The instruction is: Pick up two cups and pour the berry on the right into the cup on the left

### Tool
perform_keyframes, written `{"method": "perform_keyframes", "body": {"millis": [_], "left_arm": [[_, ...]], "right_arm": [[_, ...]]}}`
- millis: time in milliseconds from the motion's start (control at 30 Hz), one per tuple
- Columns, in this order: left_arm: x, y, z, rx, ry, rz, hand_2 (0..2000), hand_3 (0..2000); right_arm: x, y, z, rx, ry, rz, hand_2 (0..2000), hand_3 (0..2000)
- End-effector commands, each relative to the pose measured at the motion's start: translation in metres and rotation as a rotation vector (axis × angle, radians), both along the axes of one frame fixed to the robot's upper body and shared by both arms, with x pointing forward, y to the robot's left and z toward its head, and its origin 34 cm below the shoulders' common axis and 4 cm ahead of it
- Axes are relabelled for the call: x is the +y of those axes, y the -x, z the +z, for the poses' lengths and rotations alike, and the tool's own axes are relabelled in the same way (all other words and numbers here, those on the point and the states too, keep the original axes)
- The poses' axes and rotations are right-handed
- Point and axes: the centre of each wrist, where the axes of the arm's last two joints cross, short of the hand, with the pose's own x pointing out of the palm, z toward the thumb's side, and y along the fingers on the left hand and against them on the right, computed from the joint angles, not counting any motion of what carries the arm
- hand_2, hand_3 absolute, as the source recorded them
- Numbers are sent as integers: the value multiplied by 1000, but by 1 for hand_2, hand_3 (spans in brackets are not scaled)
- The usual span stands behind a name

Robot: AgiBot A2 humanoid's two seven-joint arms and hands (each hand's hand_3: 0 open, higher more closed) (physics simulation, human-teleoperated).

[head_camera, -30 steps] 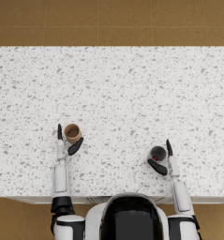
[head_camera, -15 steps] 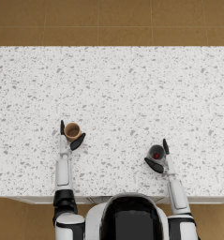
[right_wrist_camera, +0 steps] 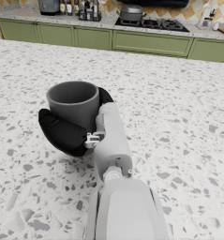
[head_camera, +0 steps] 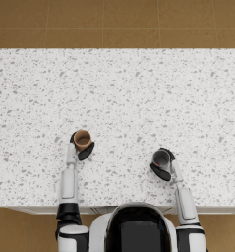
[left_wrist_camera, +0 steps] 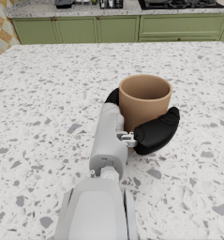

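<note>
A brown cup (head_camera: 82, 139) stands upright at the front left of the speckled counter (head_camera: 124, 98). My left hand (head_camera: 80, 149) grips it, with fingers behind it and the thumb across its near side (left_wrist_camera: 155, 133). In the left wrist view the brown cup (left_wrist_camera: 144, 101) looks empty at its rim. At the front right, my right hand (head_camera: 163, 168) holds an upright grey cup (head_camera: 161, 158) the same way. A small reddish berry (head_camera: 161, 160) shows faintly inside it. In the right wrist view the grey cup (right_wrist_camera: 73, 104) sits in my right hand (right_wrist_camera: 66, 133), and its bottom is hidden.
The counter's front edge (head_camera: 119, 207) runs between both hands and my body. Brown floor tiles (head_camera: 114, 22) lie beyond the far edge. The wrist views show green cabinets (left_wrist_camera: 118, 28) and a stove (right_wrist_camera: 151, 22) far off.
Both hands have closed around their cups. The brown cup has shifted slightly right and the grey cup slightly left, towards each other.
</note>
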Motion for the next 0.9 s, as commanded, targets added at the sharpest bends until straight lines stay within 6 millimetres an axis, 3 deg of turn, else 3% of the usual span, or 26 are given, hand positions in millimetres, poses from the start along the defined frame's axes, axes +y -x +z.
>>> {"method": "perform_keyframes", "body": {"millis": [33,167,433,667,900], "left_arm": [[-30,19,41,-167,-16,-120,2000,1280],[-49,29,57,-229,-8,-179,2000,1280],[-78,24,82,-329,6,-248,2000,1280],[-90,13,84,-366,-189,-234,2000,1280],[-100,5,76,-342,-250,-260,2000,1280]], "right_arm": [[9,-13,29,-115,-28,8,2000,1280],[16,-30,50,-197,-62,-5,2000,1280],[43,-79,110,-388,-159,28,2000,1280],[59,-104,139,-491,20,4,2000,1280],[79,-108,149,-560,230,15,2000,1280]]}}
